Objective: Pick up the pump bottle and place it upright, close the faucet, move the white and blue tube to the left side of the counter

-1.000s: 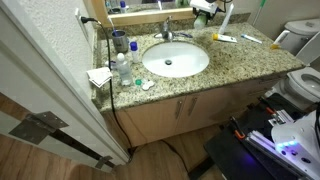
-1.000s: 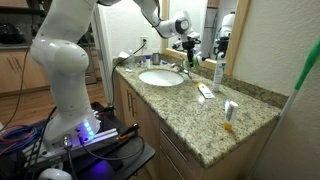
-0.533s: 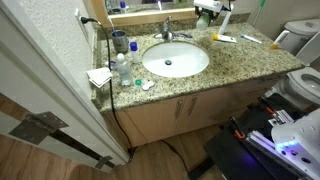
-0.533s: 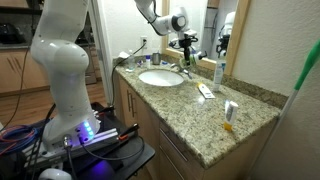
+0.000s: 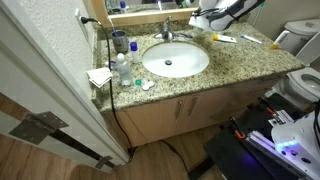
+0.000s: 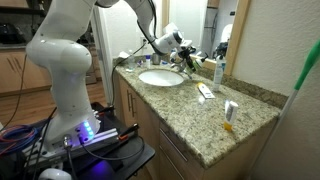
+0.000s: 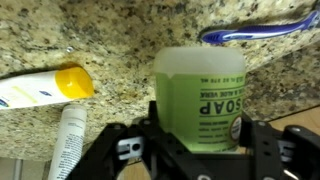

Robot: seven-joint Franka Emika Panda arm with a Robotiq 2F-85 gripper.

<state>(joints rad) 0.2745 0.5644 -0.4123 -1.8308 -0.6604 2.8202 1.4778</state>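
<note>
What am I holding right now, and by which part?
The gripper holds the pump bottle, its fingers clamped on either side of the green labelled body; the pump top is out of view.

A bathroom with wood-plank floor [image 5: 150, 162], white toilet [image 5: 298, 40] and wall mirror [image 5: 145, 4].

White robot arm [image 6: 60, 55] built of thick, rounded, glossy segments, with narrower dark seams at the joints. It ends in a black gripper [image 6: 186, 56]. In the wrist view, from 5 to 8 o'clock, the gripper [image 7: 197, 140] shows matte black angular fingers [image 7: 270, 150] with small silver screws and pins.
</note>
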